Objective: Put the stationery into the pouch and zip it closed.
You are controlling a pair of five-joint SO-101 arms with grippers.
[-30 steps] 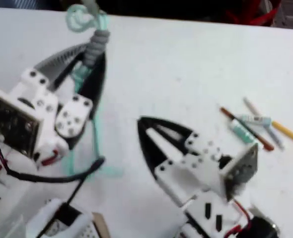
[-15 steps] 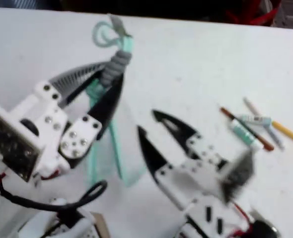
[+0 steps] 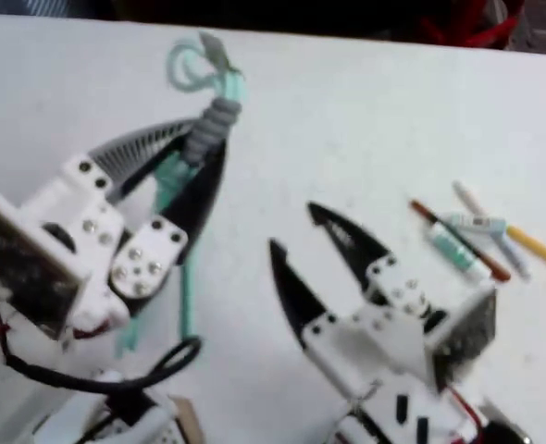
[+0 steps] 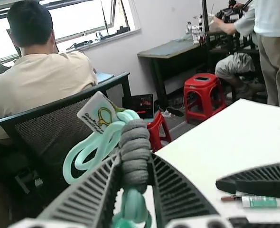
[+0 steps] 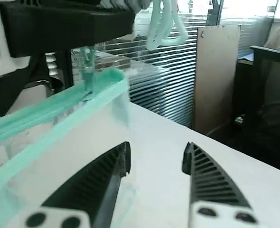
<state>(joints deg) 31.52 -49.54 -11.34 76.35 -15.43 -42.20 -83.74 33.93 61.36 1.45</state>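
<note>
We see the pouch (image 3: 186,294) with its long axis running from the near table edge toward the far one, tilted slightly. Its loop end points at the far side. The left gripper (image 3: 208,139) holds it left of the table's centre, pinched tight on the grey ribbed sleeve (image 3: 213,122) at that end. In the left wrist view the sleeve (image 4: 134,151) sits squeezed between the ridged fingers.

The pouch body is thin, clear, soft plastic. A mint zip edge (image 5: 54,111) runs along its length, uppermost in the right wrist view. We cannot tell if the zip is open. A mint loop (image 3: 192,63) of rubbery cord sticks out past the sleeve and carries a small card tag (image 4: 98,115).

The right gripper (image 3: 293,228) has its black pointed fingers spread wide and nothing between them. It is aimed at the pouch side (image 5: 59,142), near but apart.

The stationery (image 3: 472,239) lies flat on the white table (image 3: 366,120), well right of the pouch. It is a loose bundle of slim sticks: a brown one, a yellow one, and a mint-banded tube.
</note>
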